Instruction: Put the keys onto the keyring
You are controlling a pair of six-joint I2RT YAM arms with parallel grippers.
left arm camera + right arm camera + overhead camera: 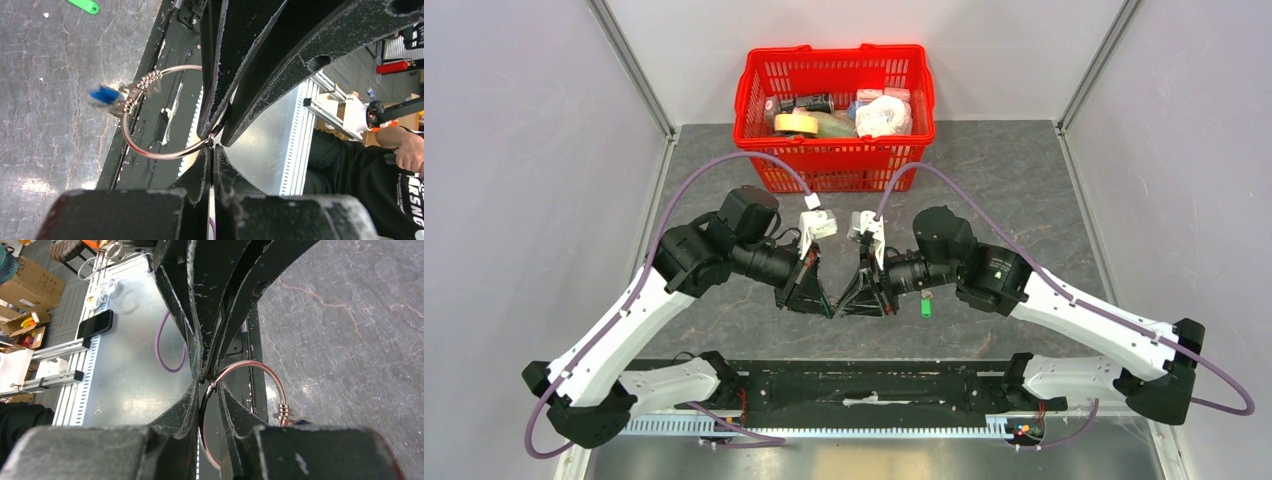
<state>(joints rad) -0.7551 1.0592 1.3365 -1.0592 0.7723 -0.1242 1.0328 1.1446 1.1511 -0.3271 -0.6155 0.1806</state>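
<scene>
left end effector (827,308) and right end effector (848,308) meet tip to tip, both clamped on the keyring (150,153). blue key (104,95), blurred, seems threaded on it. green key (926,305) lies on the grey marbled counter (1024,200) beside the right one, red basket (834,55) beyond.

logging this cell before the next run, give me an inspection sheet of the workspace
surface: dark marbled table
job's things: ring gripped, blurred blue key threaded on it; green key loose on the table
clutter: red basket of odds and ends at the far edge
grippers: left gripper and right gripper both pinch the ring
cables: purple cables arch over the arms
surroundings: grey walls; person and phone beyond the near edge
</scene>
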